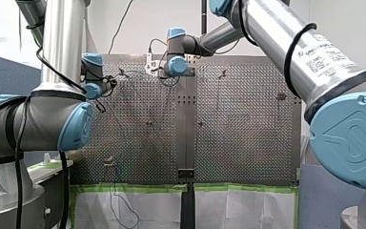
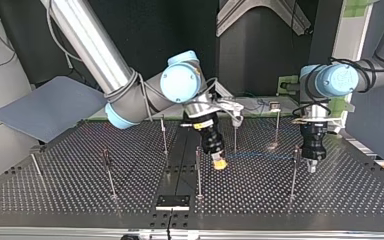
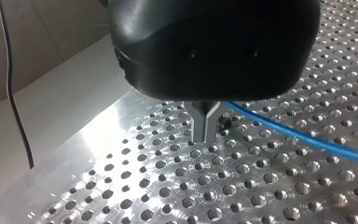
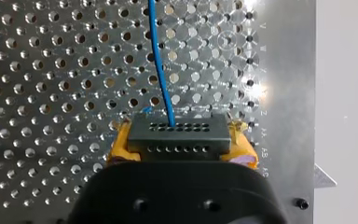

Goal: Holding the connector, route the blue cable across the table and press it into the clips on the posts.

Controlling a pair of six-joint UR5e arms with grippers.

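Observation:
My right gripper [image 4: 179, 141] has yellow pads and is shut on the black connector [image 4: 177, 135]. The blue cable [image 4: 161, 70] leaves the connector and runs ahead over the perforated table. In the top view my right gripper [image 2: 220, 163] hangs just above the table [image 2: 255, 200] near the middle. From there the cable [image 2: 260, 156] stretches toward my left gripper [image 2: 312, 166] at that view's right. In the left wrist view my left gripper [image 3: 206, 133] points down with its metal fingers shut. The cable [image 3: 307, 137] passes close behind them; I cannot tell whether it touches them.
Several thin posts stand on the table, among them a post [image 2: 198, 170] beside my right gripper and a post [image 2: 293, 172] beside my left. A black bracket [image 2: 172, 201] sits at the near edge in the top view. A grey panel [image 2: 50, 107] leans at its left.

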